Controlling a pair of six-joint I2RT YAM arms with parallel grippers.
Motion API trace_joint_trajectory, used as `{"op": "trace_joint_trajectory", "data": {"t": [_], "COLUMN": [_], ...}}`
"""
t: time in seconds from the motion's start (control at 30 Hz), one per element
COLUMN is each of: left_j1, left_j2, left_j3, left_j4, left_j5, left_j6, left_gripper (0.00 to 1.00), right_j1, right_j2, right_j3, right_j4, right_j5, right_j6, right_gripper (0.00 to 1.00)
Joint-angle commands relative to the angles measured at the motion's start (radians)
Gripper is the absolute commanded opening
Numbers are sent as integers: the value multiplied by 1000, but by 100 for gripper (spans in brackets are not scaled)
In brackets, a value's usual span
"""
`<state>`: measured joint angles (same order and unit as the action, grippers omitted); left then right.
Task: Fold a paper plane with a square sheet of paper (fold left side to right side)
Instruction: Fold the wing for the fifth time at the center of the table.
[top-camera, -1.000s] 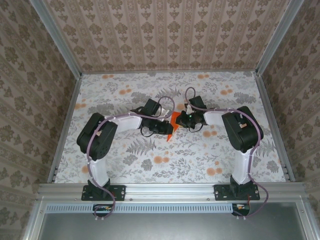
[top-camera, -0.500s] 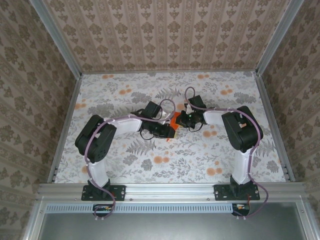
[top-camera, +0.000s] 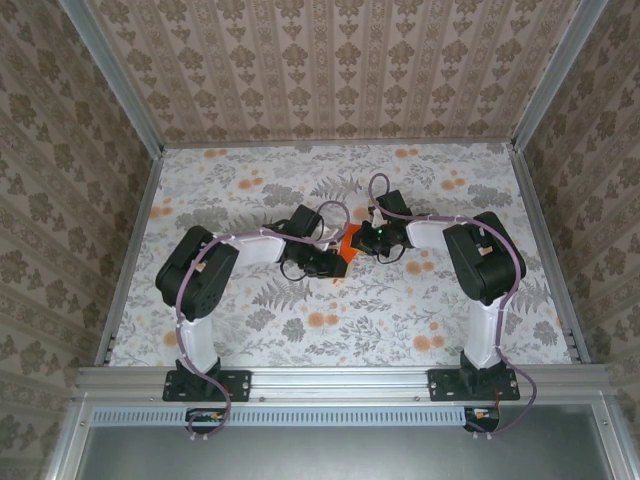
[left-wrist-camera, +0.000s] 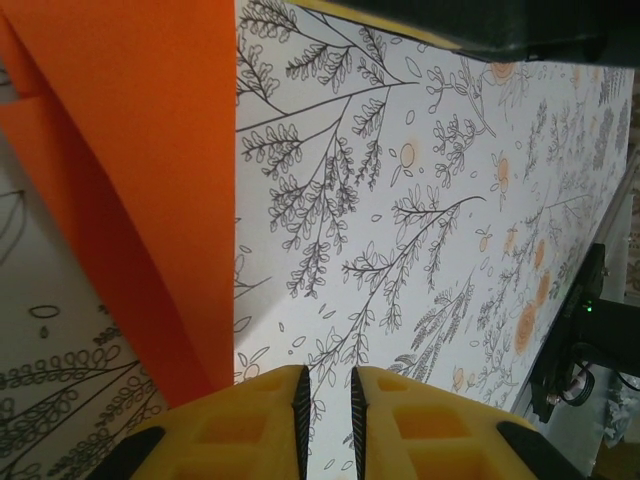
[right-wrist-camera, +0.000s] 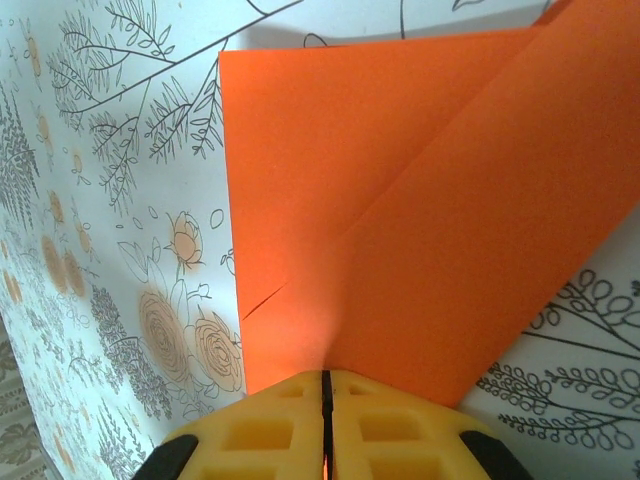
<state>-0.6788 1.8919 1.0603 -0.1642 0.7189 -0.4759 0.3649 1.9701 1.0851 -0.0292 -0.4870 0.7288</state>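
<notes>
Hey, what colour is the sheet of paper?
Bright solid orange. The square sheet of paper shows best in the right wrist view.

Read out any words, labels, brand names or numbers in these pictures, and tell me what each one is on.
None to read. The folded bright orange sheet of paper is blank, the white floral tablecloth and the patterned wallpaper walls carry only printed flowers and leaves, and the left arm's yellow fingers bear no markings.

Damask-patterned walls (top-camera: 330, 70) enclose a floral-printed table (top-camera: 400, 310) framed by aluminium rails (top-camera: 340, 378).
</notes>
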Motion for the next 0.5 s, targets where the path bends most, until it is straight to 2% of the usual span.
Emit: {"op": "trace_joint_trajectory", "data": {"t": [0.0, 0.47], "left_j1": [6, 16], "left_j2": [22, 25], "left_j3": [-12, -32], "left_j4": [8, 15], "left_j5": [-7, -35], "left_j6": [-1, -2], "left_gripper": [21, 20], "right_j1": [5, 8], "right_j2": [44, 47], "right_j3": [-7, 0], "right_j4": [-103, -124], "right_j5": [76, 87], "right_j6": [-23, -31], "right_gripper": [9, 9]}}
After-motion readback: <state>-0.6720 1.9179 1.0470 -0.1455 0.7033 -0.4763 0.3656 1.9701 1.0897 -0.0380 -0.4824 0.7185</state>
